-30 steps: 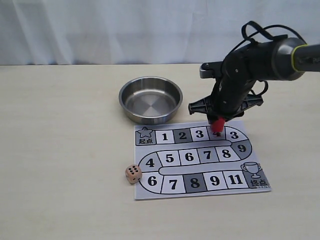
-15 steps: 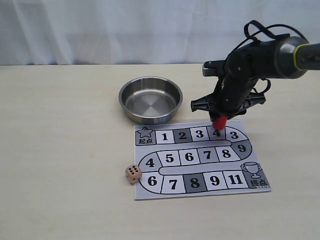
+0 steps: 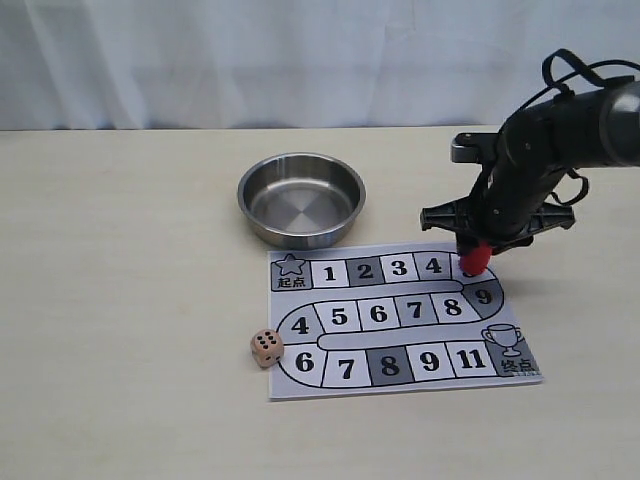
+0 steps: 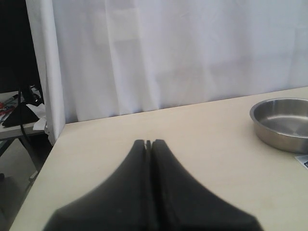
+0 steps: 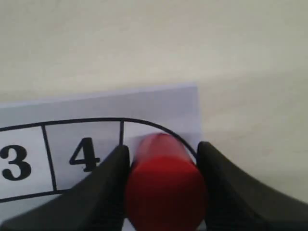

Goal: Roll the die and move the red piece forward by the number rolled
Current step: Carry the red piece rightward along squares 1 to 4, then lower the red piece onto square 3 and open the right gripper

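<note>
In the exterior view, your right gripper (image 3: 473, 252) is clamped on the red piece (image 3: 475, 261), holding it over the board (image 3: 400, 375) at the corner square just past the 4; you cannot tell whether the piece touches the paper. The die (image 3: 266, 347) lies well away from that gripper, just beside the board's opposite edge. In the left wrist view, your left gripper (image 4: 148, 144) is pressed together with nothing between its tips, above the table (image 4: 96, 154), with the steel bowl (image 4: 281, 122) off to its right. In the right wrist view, the fingers (image 5: 108, 178) squeeze the red piece from both sides, with the 4 just beside it.
</note>
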{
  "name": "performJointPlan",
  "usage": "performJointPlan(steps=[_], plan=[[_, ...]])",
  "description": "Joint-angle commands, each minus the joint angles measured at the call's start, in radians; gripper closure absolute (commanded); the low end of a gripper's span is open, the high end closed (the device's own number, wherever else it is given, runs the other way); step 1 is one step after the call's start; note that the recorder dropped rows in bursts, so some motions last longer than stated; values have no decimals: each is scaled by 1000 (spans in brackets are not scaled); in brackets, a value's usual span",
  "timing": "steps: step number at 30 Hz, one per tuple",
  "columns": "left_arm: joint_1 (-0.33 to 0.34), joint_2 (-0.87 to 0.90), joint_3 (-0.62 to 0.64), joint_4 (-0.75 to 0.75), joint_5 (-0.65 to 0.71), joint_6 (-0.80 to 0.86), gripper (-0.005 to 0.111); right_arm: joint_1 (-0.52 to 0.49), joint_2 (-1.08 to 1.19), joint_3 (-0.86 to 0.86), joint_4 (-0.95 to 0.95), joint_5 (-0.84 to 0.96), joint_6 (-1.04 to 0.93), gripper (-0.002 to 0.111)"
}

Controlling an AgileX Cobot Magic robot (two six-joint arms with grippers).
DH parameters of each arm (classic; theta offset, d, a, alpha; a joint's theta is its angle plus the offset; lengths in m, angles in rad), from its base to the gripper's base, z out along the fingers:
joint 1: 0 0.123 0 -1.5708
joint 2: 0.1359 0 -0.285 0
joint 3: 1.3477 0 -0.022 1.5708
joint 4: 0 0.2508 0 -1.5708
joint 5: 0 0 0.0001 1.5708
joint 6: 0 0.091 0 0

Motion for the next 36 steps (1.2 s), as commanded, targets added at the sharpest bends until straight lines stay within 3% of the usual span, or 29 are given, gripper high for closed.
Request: performJointPlan(steps=[1, 23, 32, 36], plan=[[0, 0, 2, 2, -6, -4, 107, -4, -7, 56, 59, -131, 1, 104], [0, 0, 2, 2, -6, -4, 107, -5, -37, 65, 50, -83, -1, 104], [0, 0, 2, 2, -6, -4, 107, -5, -126, 69, -9, 22, -1, 104], [0, 0, 2, 2, -6, -4, 107, -5, -128, 123, -8, -29, -1, 104]])
